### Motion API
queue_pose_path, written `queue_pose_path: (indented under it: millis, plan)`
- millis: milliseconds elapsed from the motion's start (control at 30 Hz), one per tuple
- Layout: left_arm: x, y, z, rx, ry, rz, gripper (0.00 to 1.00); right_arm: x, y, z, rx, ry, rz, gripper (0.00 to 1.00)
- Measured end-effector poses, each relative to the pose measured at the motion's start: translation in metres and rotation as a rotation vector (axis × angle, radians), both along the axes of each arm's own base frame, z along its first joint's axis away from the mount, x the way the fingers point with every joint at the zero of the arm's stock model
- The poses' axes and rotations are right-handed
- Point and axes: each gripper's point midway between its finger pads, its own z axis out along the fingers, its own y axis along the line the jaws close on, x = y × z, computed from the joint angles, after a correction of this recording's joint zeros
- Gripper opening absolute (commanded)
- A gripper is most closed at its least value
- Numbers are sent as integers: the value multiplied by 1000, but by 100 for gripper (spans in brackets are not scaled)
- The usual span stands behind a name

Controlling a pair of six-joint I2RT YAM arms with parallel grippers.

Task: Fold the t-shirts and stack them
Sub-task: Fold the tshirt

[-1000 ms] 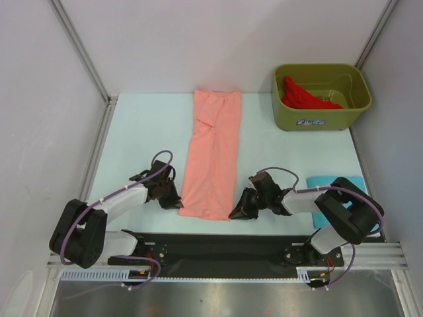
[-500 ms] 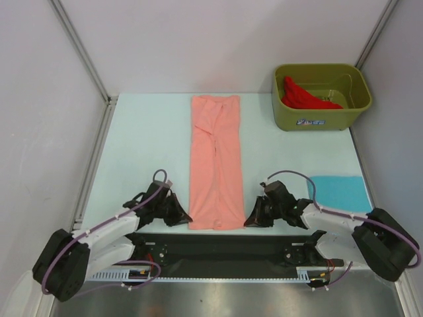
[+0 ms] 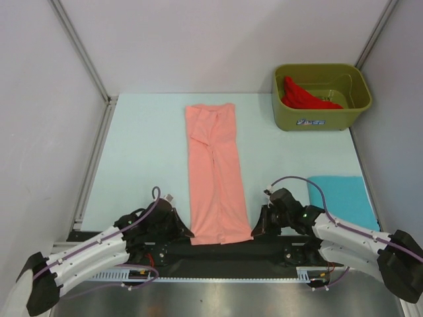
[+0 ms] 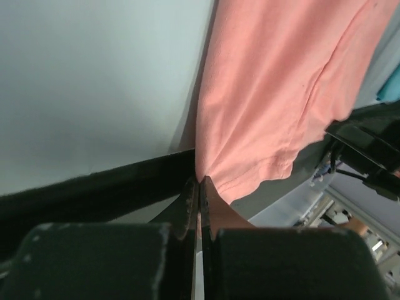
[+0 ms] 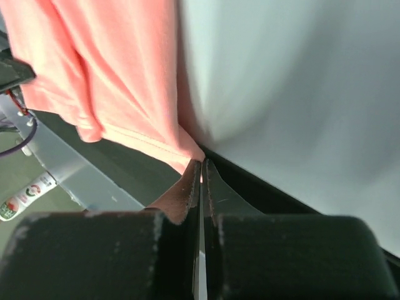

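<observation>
A salmon-pink t-shirt (image 3: pixel 215 173), folded into a long strip, runs from the table's middle back down over the near edge. My left gripper (image 3: pixel 187 234) is shut on its near left hem corner (image 4: pixel 206 175). My right gripper (image 3: pixel 256 230) is shut on the near right hem corner (image 5: pixel 187 153). The hem hangs past the table edge over the black base rail (image 3: pixel 218 249). A turquoise-blue t-shirt (image 3: pixel 344 198) lies folded flat at the right. A bright red t-shirt (image 3: pixel 303 96) sits bunched inside the olive-green tub (image 3: pixel 322 117).
The olive-green tub stands at the back right corner. Metal frame posts (image 3: pixel 79 53) rise at both back corners, and white walls close in the sides. Both arms stretch low along the near edge, cables looping above them.
Both grippers closed on the pink shirt's near hem corners and pulled toward the near edge. The shirt slid nearer, its hem now over the black rail.
</observation>
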Motion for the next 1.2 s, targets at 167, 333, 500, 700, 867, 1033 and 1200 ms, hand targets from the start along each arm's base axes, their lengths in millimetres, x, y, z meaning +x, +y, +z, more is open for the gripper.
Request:
queue_pose_path:
  millis: [167, 333, 500, 700, 867, 1033, 1200]
  plan:
    - [20, 0, 25, 83, 15, 40, 0, 39, 13, 34, -15, -43, 5, 0]
    - [86, 8, 55, 107, -44, 155, 0, 125, 23, 69, -8, -91, -47, 0]
    - [155, 13, 60, 191, -35, 145, 0, 192, 30, 71, -28, -95, -28, 0]
    - [226, 3, 59, 239, -64, 68, 0, 258, 35, 66, -30, -96, -17, 0]
    - [261, 9, 56, 253, -74, 61, 1, 295, 37, 62, 1, -92, -25, 0]
    - [290, 14, 48, 259, -61, 61, 1, 315, 39, 57, 26, -75, -28, 0]
    - [300, 17, 38, 268, -38, 56, 0, 324, 38, 48, 37, -49, -33, 0]
